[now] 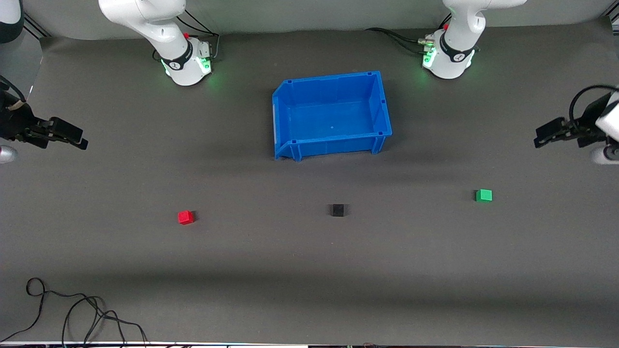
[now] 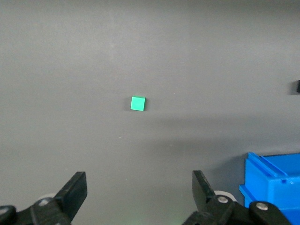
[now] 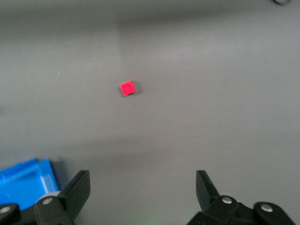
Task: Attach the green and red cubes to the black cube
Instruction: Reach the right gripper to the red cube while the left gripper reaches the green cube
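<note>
The red cube (image 1: 185, 217), the black cube (image 1: 338, 210) and the green cube (image 1: 483, 195) lie apart in a row on the dark table, the black one in the middle. My left gripper (image 1: 540, 139) hangs open and empty in the air at the left arm's end of the table. In the left wrist view the green cube (image 2: 138, 103) lies ahead of the open left gripper (image 2: 139, 190), and the black cube (image 2: 298, 86) shows at the frame's edge. My right gripper (image 1: 80, 141) hangs open and empty at the right arm's end. The right wrist view shows the red cube (image 3: 127, 88) ahead of the open right gripper (image 3: 143, 187).
A blue bin (image 1: 382, 104) stands empty between the two arm bases, farther from the front camera than the cubes. It also shows in the left wrist view (image 2: 274, 180) and the right wrist view (image 3: 23, 180). A black cable (image 1: 72, 309) lies at the near corner on the right arm's end.
</note>
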### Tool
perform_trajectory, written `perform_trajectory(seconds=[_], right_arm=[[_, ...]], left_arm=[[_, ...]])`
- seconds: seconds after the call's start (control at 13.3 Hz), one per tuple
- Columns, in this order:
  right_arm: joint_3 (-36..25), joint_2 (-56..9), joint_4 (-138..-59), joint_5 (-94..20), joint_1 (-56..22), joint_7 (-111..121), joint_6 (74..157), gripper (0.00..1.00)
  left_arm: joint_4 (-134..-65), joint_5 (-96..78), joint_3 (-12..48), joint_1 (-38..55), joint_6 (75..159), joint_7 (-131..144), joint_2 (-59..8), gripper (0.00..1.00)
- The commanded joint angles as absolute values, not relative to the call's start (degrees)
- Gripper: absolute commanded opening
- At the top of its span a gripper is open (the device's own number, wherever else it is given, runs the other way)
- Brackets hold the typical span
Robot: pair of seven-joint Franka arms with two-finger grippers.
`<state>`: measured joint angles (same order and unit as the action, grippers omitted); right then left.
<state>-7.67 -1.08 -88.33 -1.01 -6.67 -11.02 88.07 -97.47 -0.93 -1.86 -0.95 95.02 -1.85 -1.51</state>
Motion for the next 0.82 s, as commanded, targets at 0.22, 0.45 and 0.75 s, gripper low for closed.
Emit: perform_trajectory(seconds=[0.22, 0.45, 0.75], right_arm=[[-8.0, -3.95, -85.43, -3.76, -7.47, -46.68, 88.94, 1.0], [-8.44, -6.76, -85.34, -10.0, -6.16, -66.21, 88.95, 1.0], [-9.93, -12.38, -87.44, -21.59, -3.78, -72.33, 88.95, 1.0]], left_arm=[[-108.35, -1.76, -1.67, -0.97, 104.05, -1.23, -3.51, 0.96], [-110.56, -1.32, -1.58, -0.79, 108.88, -2.19, -7.28, 0.94], [-109.87, -0.97, -1.58, -1.14, 117.05, -2.37, -18.6, 0.92]])
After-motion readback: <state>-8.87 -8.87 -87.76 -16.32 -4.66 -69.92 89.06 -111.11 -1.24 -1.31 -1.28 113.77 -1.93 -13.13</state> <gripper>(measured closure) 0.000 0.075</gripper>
